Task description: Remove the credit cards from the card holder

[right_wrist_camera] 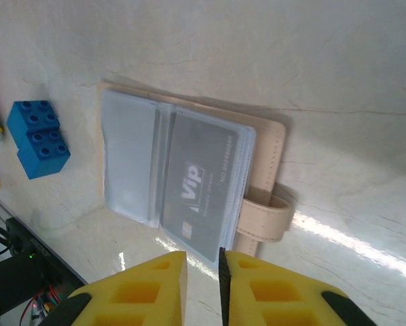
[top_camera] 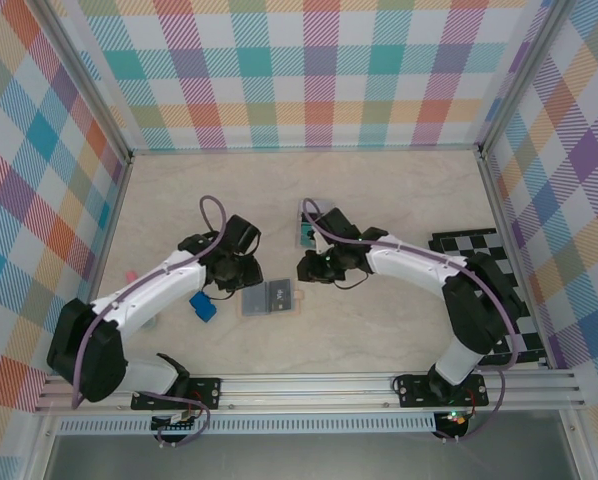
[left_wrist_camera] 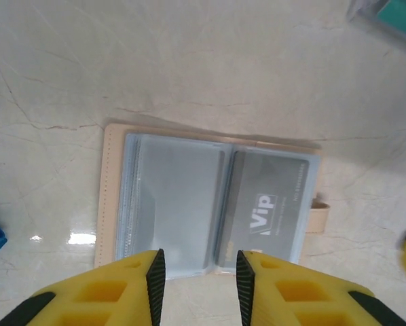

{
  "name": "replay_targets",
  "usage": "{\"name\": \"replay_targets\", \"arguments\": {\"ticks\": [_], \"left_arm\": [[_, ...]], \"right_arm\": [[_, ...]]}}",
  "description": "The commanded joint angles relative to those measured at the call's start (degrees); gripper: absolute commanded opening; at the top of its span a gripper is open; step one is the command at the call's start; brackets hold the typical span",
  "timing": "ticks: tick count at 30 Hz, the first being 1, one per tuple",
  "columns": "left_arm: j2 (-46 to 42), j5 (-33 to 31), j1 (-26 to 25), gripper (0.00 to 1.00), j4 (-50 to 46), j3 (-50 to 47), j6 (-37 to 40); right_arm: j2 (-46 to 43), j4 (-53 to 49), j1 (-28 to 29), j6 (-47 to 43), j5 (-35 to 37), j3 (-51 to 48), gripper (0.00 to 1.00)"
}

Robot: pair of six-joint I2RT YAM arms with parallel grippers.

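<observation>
The card holder (top_camera: 269, 298) lies open and flat on the table, tan outside with blue-grey clear pockets (left_wrist_camera: 172, 204). A grey credit card marked "VIP" (left_wrist_camera: 271, 207) sits inside its right pocket (right_wrist_camera: 199, 180); the left pocket looks empty. A clear plastic case with something teal inside lies on the table beyond the holder, partly under the right arm, and shows again at a corner (left_wrist_camera: 396, 13). My left gripper (left_wrist_camera: 200, 285) hovers open over the holder's near edge, nothing between its fingers. My right gripper (right_wrist_camera: 203, 278) hangs just off the VIP card's end, jaws a narrow gap apart and empty.
A small bright-blue block (top_camera: 203, 306) (right_wrist_camera: 37, 138) rests left of the holder. The holder's tan strap loop (right_wrist_camera: 264, 217) sticks out on its right side. A black-and-white checkered mat (top_camera: 484, 250) lies at the right, under the right arm. Plaid walls enclose the table.
</observation>
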Motion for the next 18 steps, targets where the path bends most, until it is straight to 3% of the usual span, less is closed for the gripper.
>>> {"name": "replay_targets", "arguments": {"ticks": [1, 7, 18], "left_arm": [[-0.6, 4.3, 0.2, 0.32, 4.3, -2.9, -1.6], [4.1, 10.5, 0.2, 0.21, 11.4, -6.6, -4.6], [9.4, 6.4, 0.2, 0.18, 10.8, -8.2, -6.4]], "right_arm": [[3.6, -1.5, 1.6, 1.4, -1.1, 2.7, 0.19], [8.4, -2.2, 2.8, 3.9, -0.7, 5.1, 0.18], [12.6, -4.2, 2.9, 5.0, 1.8, 7.3, 0.23]]}}
